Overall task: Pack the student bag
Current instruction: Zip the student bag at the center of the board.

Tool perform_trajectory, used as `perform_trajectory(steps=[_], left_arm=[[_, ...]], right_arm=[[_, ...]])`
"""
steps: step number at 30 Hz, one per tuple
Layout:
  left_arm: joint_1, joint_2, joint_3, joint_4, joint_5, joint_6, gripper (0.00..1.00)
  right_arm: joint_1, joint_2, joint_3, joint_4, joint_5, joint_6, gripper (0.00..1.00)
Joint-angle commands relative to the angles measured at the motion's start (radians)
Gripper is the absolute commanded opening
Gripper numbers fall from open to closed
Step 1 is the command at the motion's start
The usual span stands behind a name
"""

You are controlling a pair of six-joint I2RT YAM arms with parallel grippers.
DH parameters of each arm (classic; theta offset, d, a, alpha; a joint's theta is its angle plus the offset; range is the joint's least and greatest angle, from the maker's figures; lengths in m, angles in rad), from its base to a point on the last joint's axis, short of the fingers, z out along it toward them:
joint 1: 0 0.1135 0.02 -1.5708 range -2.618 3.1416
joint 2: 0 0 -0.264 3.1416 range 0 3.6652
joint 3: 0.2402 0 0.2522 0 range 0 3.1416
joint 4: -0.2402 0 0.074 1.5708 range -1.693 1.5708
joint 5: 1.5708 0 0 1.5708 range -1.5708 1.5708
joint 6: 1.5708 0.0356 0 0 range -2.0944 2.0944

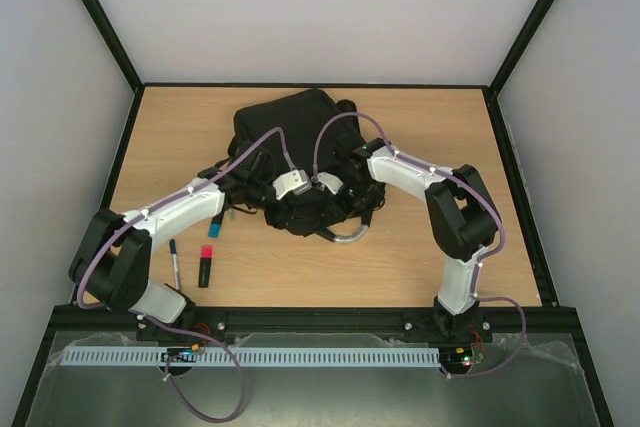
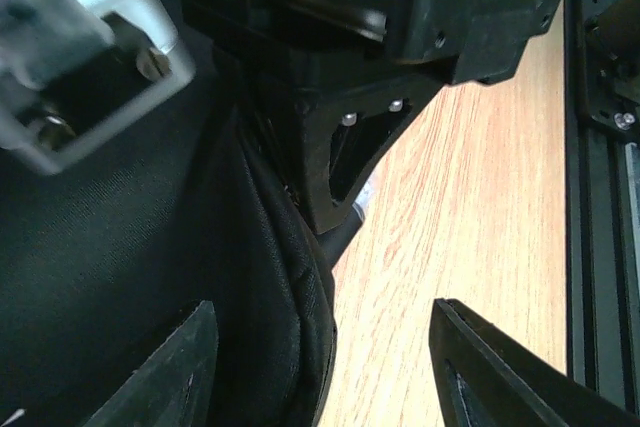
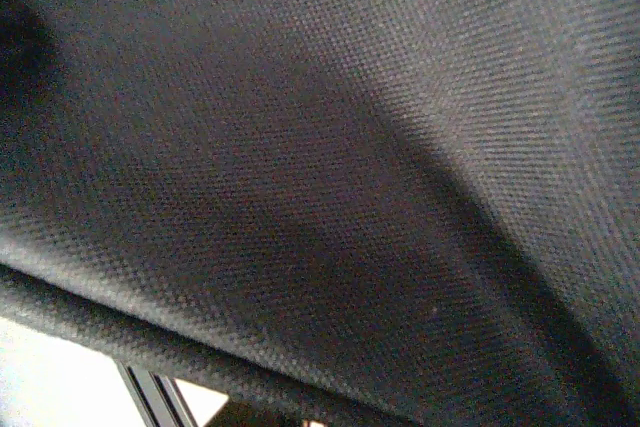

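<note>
I am working at the near edge of the student bag (image 1: 290, 132), which is lying mid-surface (image 1: 420, 247). My left end effector (image 2: 322, 312) is standing spread beside its rim and my right end effector (image 2: 335, 212) is pressing together against the black fabric, though I cannot tell whether a fold is caught. The packing is looking barely begun: a blue pen (image 1: 174, 263), a red marker (image 1: 205, 269) and a teal-capped marker (image 1: 214, 228) are lying outside, left of the bag.
</note>
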Motion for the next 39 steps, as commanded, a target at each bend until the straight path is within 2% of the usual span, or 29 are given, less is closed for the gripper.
perform_trajectory(steps=[1, 4, 8, 10, 14, 26, 39], left_arm=[[-0.030, 0.013, -0.049, 0.110, -0.084, -0.066, 0.60], [-0.031, 0.035, -0.061, 0.157, -0.152, -0.086, 0.53], [-0.028, 0.059, -0.043, 0.143, -0.166, -0.043, 0.26], [-0.025, 0.057, -0.031, 0.123, -0.154, -0.026, 0.16], [-0.016, 0.038, -0.029, 0.084, -0.125, 0.001, 0.05], [0.008, -0.048, -0.062, -0.026, -0.125, 0.116, 0.02], [0.039, -0.174, -0.135, -0.207, -0.201, 0.362, 0.02]], right_arm=[[-0.001, 0.009, 0.016, 0.014, -0.044, 0.026, 0.01], [0.001, 0.007, 0.006, 0.015, -0.048, 0.030, 0.01], [0.001, -0.003, -0.001, -0.015, -0.019, -0.001, 0.01], [0.000, -0.012, -0.012, -0.036, 0.006, -0.029, 0.01], [-0.010, -0.041, -0.070, -0.056, 0.040, -0.055, 0.01], [-0.099, -0.112, -0.157, -0.059, 0.105, -0.060, 0.01], [-0.129, -0.126, -0.161, -0.041, 0.136, -0.077, 0.01]])
